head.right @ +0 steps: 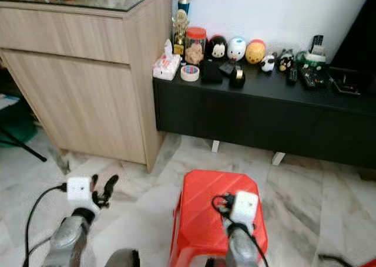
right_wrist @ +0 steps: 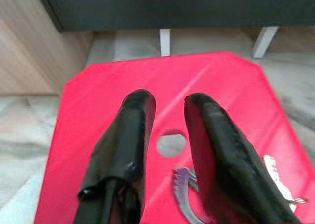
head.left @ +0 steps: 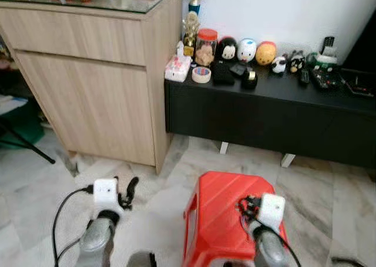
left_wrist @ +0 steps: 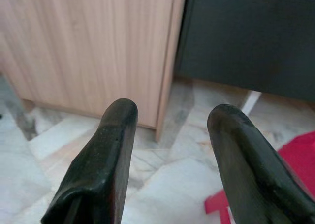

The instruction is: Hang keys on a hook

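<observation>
keys on red stool, right gripper above them

keys (right_wrist: 275,177) lay on the red stool (head.left: 217,211) beside its centre hole; right gripper (right_wrist: 170,106) hovered over them, jaws parted, empty. left gripper (left_wrist: 170,118) stood open over bare marble floor (head.left: 158,191), near the wooden cabinet (head.left: 94,73) corner.

Soft even daylight, slightly blurred throughout, no harsh shadows
</observation>
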Robot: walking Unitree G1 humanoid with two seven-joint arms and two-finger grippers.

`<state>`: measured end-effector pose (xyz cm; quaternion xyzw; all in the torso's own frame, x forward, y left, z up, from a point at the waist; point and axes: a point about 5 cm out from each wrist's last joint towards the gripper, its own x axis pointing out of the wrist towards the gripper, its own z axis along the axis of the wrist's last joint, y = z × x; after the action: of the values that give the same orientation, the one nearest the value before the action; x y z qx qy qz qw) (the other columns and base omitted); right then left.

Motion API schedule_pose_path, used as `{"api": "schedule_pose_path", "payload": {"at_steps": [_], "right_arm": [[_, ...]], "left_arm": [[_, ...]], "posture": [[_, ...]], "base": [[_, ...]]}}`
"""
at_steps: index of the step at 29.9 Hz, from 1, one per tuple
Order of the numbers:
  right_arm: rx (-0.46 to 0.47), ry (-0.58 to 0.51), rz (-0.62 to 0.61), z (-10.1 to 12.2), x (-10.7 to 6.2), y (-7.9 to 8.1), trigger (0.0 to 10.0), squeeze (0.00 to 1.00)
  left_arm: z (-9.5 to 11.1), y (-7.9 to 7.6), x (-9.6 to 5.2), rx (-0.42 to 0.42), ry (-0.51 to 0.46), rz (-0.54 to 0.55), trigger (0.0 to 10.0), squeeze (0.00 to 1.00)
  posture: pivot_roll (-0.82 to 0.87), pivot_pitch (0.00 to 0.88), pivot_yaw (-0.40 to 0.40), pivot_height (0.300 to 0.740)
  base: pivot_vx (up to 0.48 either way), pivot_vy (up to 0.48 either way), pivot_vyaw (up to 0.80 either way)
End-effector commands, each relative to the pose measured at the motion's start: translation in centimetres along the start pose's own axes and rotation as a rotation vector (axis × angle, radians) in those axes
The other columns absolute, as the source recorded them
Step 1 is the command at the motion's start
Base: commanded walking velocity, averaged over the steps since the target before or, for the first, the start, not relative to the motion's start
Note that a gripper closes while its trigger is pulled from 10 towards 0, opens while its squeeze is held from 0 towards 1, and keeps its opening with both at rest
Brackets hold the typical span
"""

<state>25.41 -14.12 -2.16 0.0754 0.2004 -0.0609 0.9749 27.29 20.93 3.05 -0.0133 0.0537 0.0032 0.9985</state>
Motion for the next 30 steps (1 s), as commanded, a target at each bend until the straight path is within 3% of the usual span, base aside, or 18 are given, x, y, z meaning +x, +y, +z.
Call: {"api": "schedule_pose_path", "payload": {"at_steps": [1, 9, 25, 30], "right_arm": [[0.004, 0.048, -0.035, -0.76, -0.14, -0.90, 10.0, 0.00], [-0.002, 0.062, -0.039, -0.46, 0.24, -1.08, 10.0, 0.00], [-0.002, 0.064, -0.042, -0.43, 0.25, -1.12, 10.0, 0.00], [0.002, 0.064, -0.044, -0.40, 0.25, -1.09, 10.0, 0.00]], "left_arm": [[-0.03, -0.30, 0.06, -0.016, 0.008, -0.002, 10.0, 0.00], [-0.23, -0.38, -0.18, 0.004, 0.014, -0.022, 10.0, 0.00], [-0.25, -0.59, -0.18, -0.003, 0.013, -0.027, 10.0, 0.00], [-0.22, -0.54, -0.20, -0.004, 0.011, -0.023, 10.0, 0.00]], "posture": [[0.06, 0.002, -0.055, 0.623], [0.06, 0.005, -0.053, 0.623], [0.06, 0.009, -0.054, 0.623], [0.06, 0.008, -0.054, 0.623]], "base": [[0.000, 0.000, 0.00], [0.000, 0.000, 0.00], [0.277, 0.000, 0.00], [0.000, 0.000, 0.00]]}}
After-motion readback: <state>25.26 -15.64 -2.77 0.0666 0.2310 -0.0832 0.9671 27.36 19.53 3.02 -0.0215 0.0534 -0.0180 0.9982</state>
